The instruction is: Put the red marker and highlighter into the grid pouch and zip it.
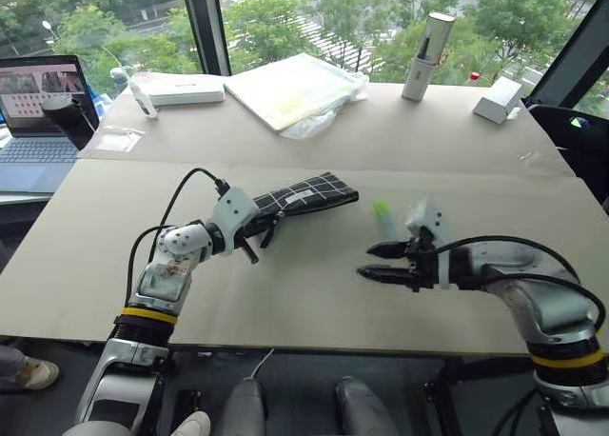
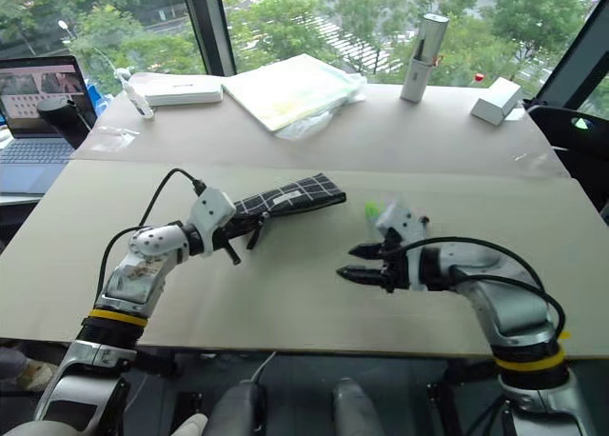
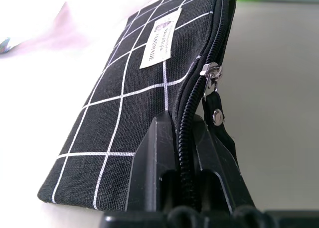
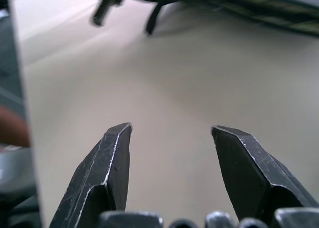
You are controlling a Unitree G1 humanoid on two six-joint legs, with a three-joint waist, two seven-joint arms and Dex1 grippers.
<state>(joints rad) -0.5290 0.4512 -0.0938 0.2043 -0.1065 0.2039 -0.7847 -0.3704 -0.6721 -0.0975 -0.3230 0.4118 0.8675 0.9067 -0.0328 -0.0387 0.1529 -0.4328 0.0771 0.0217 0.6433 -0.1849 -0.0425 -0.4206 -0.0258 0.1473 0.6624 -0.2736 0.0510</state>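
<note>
Pouch handling: left pincer point(image 1: 249, 234) clamped the limp grid pouch point(image 1: 303, 195) at its zipper end; right pincer point(image 1: 383, 263) gaped empty.

Left gripper point(image 3: 183, 138) jaws clamped shut; right gripper point(image 1: 379, 263) jaws apart, empty.

Wide beige matte tabletop point(image 1: 314, 293), seam across its middle. Behind it, large windows with a dark vertical frame post point(image 1: 205, 22); daylight, green treetops point(image 1: 285, 17) outside. Open laptop point(image 1: 38, 122) sits at the table's left edge.
</note>
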